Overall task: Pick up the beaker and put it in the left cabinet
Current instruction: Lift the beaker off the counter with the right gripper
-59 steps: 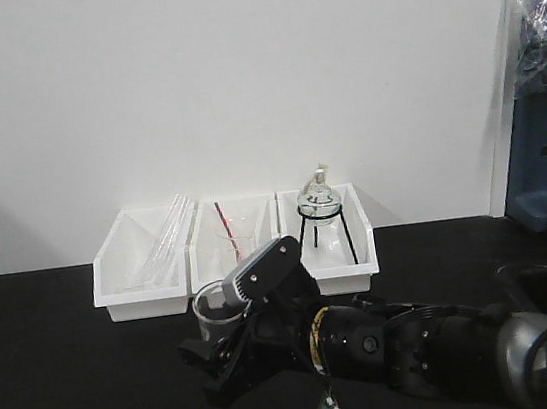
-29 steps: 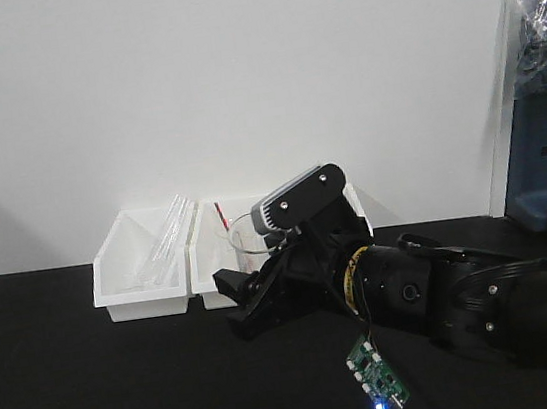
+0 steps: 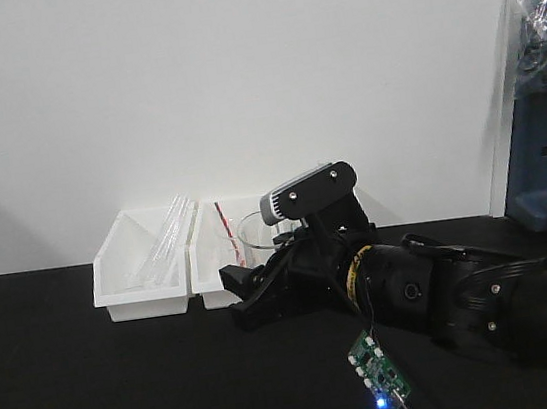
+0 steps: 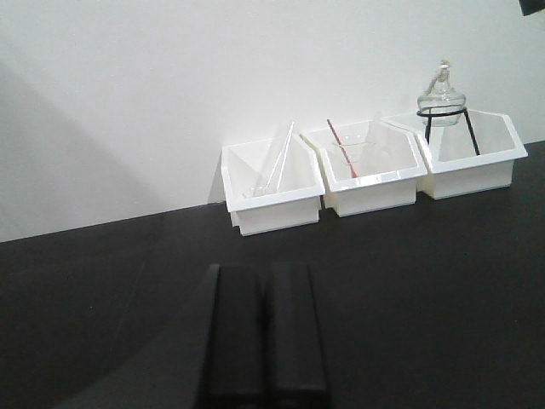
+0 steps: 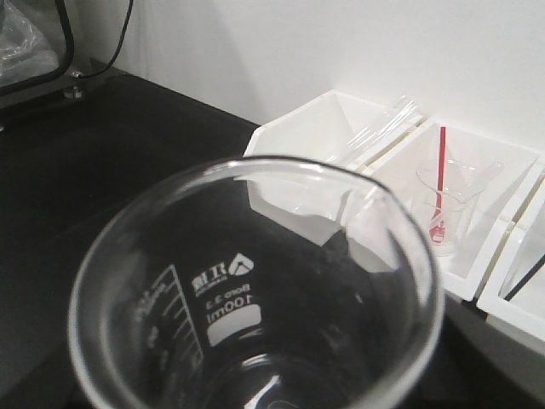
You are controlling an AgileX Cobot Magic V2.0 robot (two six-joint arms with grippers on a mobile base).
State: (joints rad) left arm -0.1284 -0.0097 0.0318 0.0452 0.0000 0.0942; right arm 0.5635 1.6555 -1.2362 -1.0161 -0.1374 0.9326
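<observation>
Two jaws of your left gripper (image 4: 260,336) sit pressed together, empty, well above the black table (image 4: 443,281), while your right gripper (image 3: 250,293) clamps the 100 ml beaker (image 5: 255,290) upright, raised off the table before the white bins (image 4: 274,217), probably for carrying to the left cabinet, which is out of view.

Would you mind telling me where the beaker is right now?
In the front view the beaker sits in the right gripper, left of centre, just in front of the middle white bin; it fills the right wrist view.
</observation>
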